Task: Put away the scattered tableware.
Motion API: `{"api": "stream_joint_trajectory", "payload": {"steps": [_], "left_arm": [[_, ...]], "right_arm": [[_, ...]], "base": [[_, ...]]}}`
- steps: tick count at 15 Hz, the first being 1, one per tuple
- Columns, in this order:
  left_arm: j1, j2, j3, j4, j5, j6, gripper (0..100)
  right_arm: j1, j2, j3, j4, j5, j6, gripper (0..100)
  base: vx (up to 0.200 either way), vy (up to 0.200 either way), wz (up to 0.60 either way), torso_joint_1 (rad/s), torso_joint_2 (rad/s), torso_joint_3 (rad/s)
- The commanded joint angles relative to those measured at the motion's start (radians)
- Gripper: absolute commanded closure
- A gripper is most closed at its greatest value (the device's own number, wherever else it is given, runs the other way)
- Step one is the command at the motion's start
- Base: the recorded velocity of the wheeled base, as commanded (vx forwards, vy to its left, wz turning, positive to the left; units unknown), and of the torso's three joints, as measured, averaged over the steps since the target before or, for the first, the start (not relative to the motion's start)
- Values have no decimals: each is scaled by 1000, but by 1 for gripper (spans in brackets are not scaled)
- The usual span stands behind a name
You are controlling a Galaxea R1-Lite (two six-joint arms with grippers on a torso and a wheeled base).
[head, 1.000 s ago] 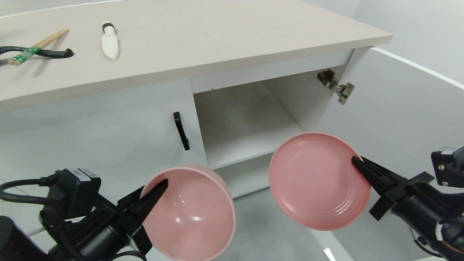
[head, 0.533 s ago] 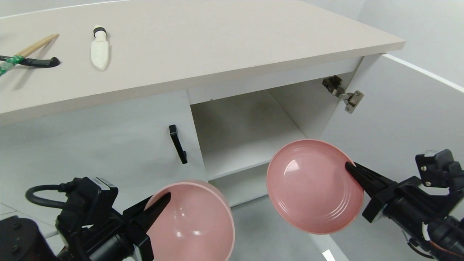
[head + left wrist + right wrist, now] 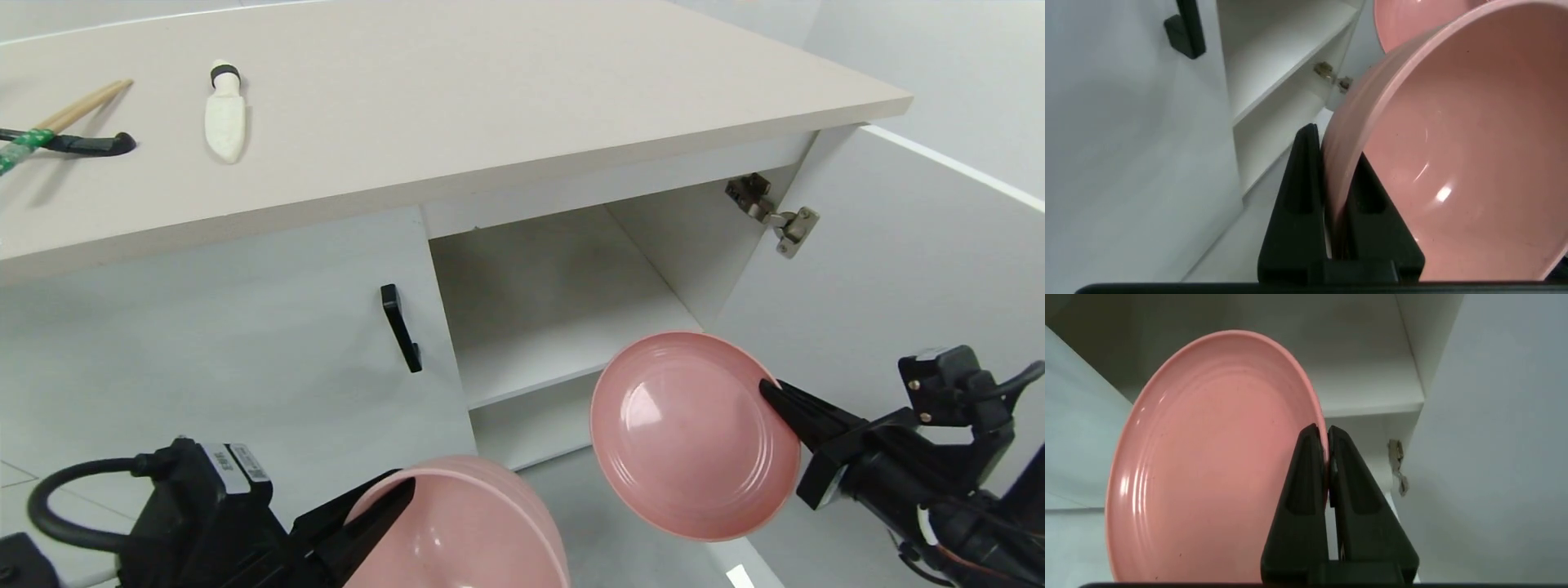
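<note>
At seven o'clock of the head view the left pincer (image 3: 396, 502) is clamped on the rim of a pink bowl (image 3: 482, 531), one finger inside and one outside, the bowl tipped so its glossy inside faces up and toward the camera. At two o'clock from it, a grey gap of floor (image 3: 571, 523) between them, the right pincer (image 3: 771, 392) grips the edge of a pink plate (image 3: 686, 441), held almost on edge with its ringed face turned toward the bowl. Above, the counter (image 3: 490, 82) carries chopsticks (image 3: 65, 114) and a black-handled utensil (image 3: 82, 145) at ten o'clock, touching each other, and a white piece with a black band (image 3: 224, 118) near them at eleven. Under the counter the cabinet's left door (image 3: 204, 327) is shut, its black handle (image 3: 400, 327) just beside the open compartment (image 3: 555, 261), where a white shelf (image 3: 563, 343) runs across. The plate hangs before the shelf's five o'clock corner; whether it touches the shelf edge I cannot tell. The right door (image 3: 898, 261) stands swung wide on its hinge (image 3: 771, 214), flanking the right arm at three o'clock.
</note>
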Motion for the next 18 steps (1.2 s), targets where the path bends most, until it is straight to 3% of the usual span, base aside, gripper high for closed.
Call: {"api": "stream_joint_trajectory", "payload": {"steps": [1, 4, 5, 7, 8, 12, 14, 16, 18], "left_arm": [[-22, 33, 0, 2, 1, 12, 100], [-20, 137, 0, -25, 1, 122, 100], [-20, 175, -1, -51, 1, 136, 100], [-14, 326, -3, -249, 7, 228, 100], [-8, 372, -14, -277, 21, 256, 100], [5, 376, -83, -277, 50, 256, 100], [18, 381, -147, -277, 55, 268, 100], [23, 425, -267, -277, 98, 308, 100], [23, 444, -316, -277, 110, 310, 100]], "right_arm": [[7, 79, 0, -1, 0, 6, 100], [7, 140, -2, -1, 0, 12, 100], [7, 140, -5, -1, 0, 20, 100], [7, 139, -17, -1, 0, 35, 100], [7, 137, -17, -1, 0, 35, 100], [5, 131, -12, -1, 0, 33, 100], [4, 133, -12, -1, 0, 33, 100], [4, 134, -8, -1, 0, 35, 100], [-1, 133, -9, -1, 0, 35, 100]], "base": [[0, 0, 0, 0, 0, 0], [0, 0, 0, 0, 0, 0], [0, 0, 0, 0, 0, 0], [0, 0, 0, 0, 0, 0], [0, 0, 0, 0, 0, 0], [0, 0, 0, 0, 0, 0], [0, 0, 0, 0, 0, 0], [0, 0, 0, 0, 0, 0], [0, 0, 0, 0, 0, 0]]}}
